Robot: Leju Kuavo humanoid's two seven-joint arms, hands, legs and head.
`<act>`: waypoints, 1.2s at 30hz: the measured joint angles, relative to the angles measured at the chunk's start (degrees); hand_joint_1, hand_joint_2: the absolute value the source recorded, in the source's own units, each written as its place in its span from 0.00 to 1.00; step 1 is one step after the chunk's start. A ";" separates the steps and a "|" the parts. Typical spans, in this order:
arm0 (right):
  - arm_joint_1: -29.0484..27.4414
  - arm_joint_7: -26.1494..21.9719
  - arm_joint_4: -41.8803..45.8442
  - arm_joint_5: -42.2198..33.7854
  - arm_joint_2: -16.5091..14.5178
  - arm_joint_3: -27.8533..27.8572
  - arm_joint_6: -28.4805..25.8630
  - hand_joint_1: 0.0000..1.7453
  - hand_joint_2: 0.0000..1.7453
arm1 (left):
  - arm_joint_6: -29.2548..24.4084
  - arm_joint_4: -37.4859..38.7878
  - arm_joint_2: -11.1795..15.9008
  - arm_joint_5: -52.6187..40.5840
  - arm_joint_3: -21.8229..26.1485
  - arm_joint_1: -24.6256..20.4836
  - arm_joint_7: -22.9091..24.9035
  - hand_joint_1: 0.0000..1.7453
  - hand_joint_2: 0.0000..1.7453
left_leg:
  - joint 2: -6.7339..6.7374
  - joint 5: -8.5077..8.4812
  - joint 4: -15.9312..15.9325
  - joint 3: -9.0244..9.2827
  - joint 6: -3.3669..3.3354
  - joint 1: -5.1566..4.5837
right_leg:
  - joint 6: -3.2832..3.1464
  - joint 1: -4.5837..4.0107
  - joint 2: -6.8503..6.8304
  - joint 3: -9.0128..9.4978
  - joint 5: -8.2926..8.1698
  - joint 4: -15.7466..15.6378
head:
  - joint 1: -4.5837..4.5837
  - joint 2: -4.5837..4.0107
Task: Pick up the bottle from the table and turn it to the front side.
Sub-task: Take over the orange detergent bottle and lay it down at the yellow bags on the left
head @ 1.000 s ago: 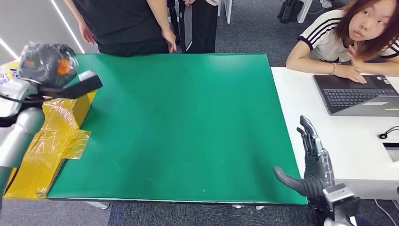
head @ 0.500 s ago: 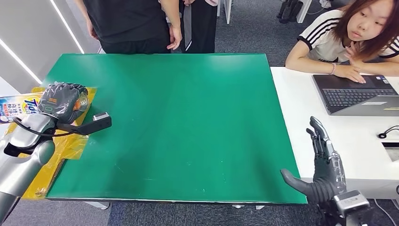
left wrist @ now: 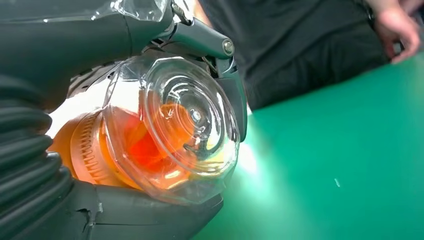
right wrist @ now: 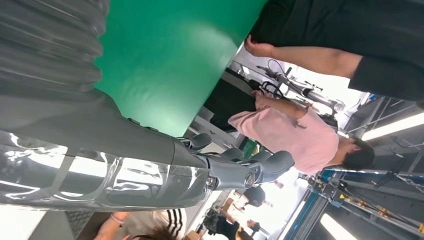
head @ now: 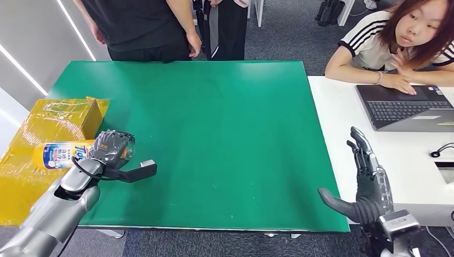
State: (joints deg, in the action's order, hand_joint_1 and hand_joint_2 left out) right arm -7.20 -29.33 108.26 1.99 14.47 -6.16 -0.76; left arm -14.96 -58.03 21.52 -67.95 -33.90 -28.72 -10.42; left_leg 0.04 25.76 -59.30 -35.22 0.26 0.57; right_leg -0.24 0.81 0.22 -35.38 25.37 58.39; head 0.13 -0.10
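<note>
Left hand (head: 111,148) wrapped round orange-capped labelled plastic bottle (head: 60,154) lying sideways, apparently above green table's (head: 214,134) edge, right hand (head: 365,187) empty, fingers spread

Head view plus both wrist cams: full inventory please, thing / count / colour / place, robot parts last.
bottle: 1, yellow body, blue-and-white label, clear cap over orange top; lying sideways in the left hand at the table's left edge
table: 1, green top, centre
cardboard box: 1, yellow, tape-wrapped, on the table's left end
white desk: 1, right of the table
laptop: 1, dark grey, open on the white desk
black cable: 1, on the white desk's right edge
people: 2 standing past the far edge, 1 seated at the laptop
left hand: 1, grey, holds the bottle by its cap end
right hand: 1, grey, fingers apart, holds nothing, by the table's near right corner
</note>
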 joint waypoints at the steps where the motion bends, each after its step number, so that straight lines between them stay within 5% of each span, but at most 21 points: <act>1: 0.22 -0.01 -0.11 0.14 0.00 -0.03 0.04 0.00 1.00 | -0.31 0.44 -0.43 -0.04 0.00 0.47 0.29 1.00 1.00 | 0.00 0.00 0.00 0.00 0.00 0.00 | 0.00 0.00 0.00 0.00 0.00 0.00 | -0.01 0.00; 12: 2.12 0.10 -1.27 0.45 0.00 -0.28 0.81 0.00 1.00 | -0.74 5.36 -3.27 -1.07 0.71 2.90 1.52 1.00 1.00 | -0.02 -0.01 0.01 0.00 0.00 0.01 | 0.00 -0.01 -0.04 0.02 0.00 0.01 | -0.01 0.00; 13: 2.16 0.09 -1.37 0.50 0.00 -0.32 0.90 0.00 1.00 | -0.76 5.99 -3.39 -1.42 1.03 2.93 1.80 0.87 1.00 | -0.02 -0.01 0.01 0.00 0.00 0.01 | 0.00 -0.01 -0.04 0.02 0.00 0.01 | -0.01 0.00; 16: 2.24 0.05 -1.73 0.77 0.00 -0.58 1.03 0.00 1.00 | -1.00 7.97 -3.78 -2.25 2.23 3.05 2.25 0.12 1.00 | -0.02 -0.01 0.01 0.01 0.00 0.01 | 0.00 -0.01 -0.04 0.02 0.00 0.01 | -0.01 0.00; 17: 2.35 0.04 -1.86 0.85 0.00 -0.73 1.06 0.00 1.00 | -1.09 8.49 -3.94 -2.40 2.64 3.08 2.32 0.00 1.00 | -0.03 -0.01 0.01 0.01 0.00 0.01 | 0.00 -0.01 -0.06 0.03 0.00 0.01 | -0.02 0.00; 27: 4.86 -0.04 -4.20 0.98 0.00 -2.29 1.72 0.00 1.00 | -3.83 9.57 -5.65 -3.03 6.36 3.60 2.33 0.00 1.00 | -0.05 -0.01 0.03 0.10 0.00 0.01 | -0.01 -0.02 -0.09 0.13 0.00 0.02 | -0.01 0.00; 36: 5.19 -0.04 -4.57 0.96 0.00 -3.17 1.68 0.00 1.00 | -4.04 9.30 -7.78 5.09 10.14 5.09 -3.38 0.00 1.00 | -0.12 -0.01 0.03 0.10 0.00 0.01 | 0.00 -0.01 -0.18 0.15 0.01 0.02 | -0.01 -0.01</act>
State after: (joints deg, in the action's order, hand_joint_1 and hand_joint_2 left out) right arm -2.01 -29.38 103.69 2.95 14.47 -9.33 0.91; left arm -19.00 -48.73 13.74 -62.86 -23.76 -23.64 -13.81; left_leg -0.08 25.75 -59.27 -35.12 0.26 0.57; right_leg -0.24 0.80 0.04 -35.22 25.37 58.41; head 0.13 -0.11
